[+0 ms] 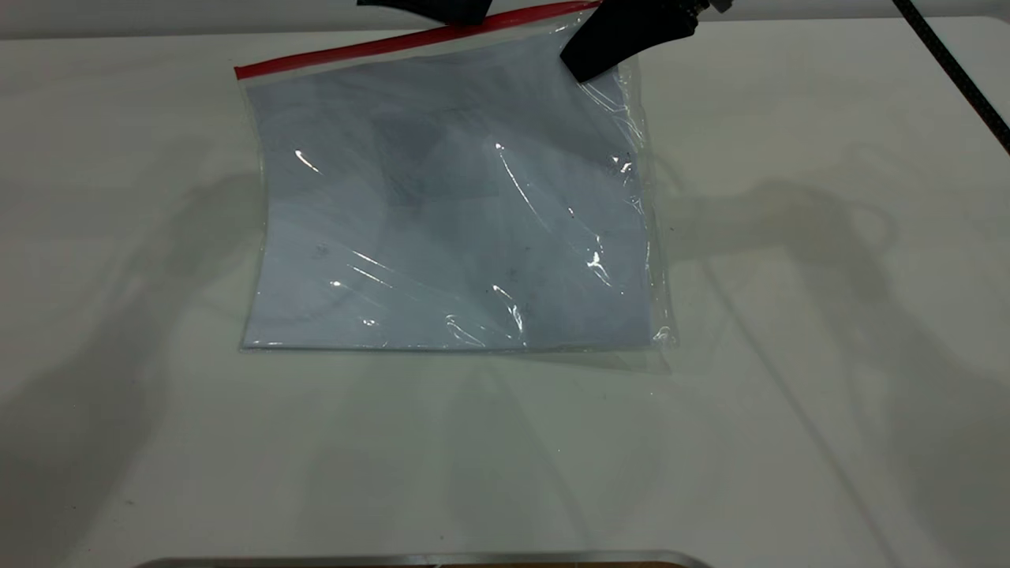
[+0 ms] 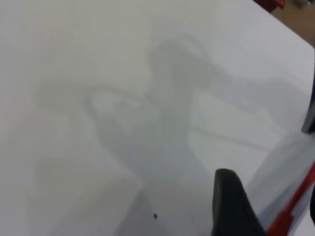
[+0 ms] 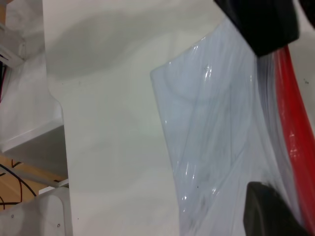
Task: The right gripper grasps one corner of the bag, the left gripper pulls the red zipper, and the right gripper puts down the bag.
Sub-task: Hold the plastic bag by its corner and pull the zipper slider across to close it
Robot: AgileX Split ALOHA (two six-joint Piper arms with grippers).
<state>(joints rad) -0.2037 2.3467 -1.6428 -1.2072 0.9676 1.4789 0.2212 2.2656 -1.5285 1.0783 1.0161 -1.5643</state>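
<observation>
On table: clear crinkly bag w/ white paper, red zipper.

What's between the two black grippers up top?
Exterior view: only red zipper on the bag runs between left gripper and right gripper.

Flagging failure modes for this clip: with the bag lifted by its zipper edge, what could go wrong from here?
1. The right end effector holds the bag only at the corner by the red zipper; a pull along the strip might slip the plastic free.
2. The bag's far end hangs unsupported and its lower edge rests on the table, so it may swing or buckle.
3. The left end effector sits at the strip mid-length; it could miss the slider, which isn't visible.
</observation>
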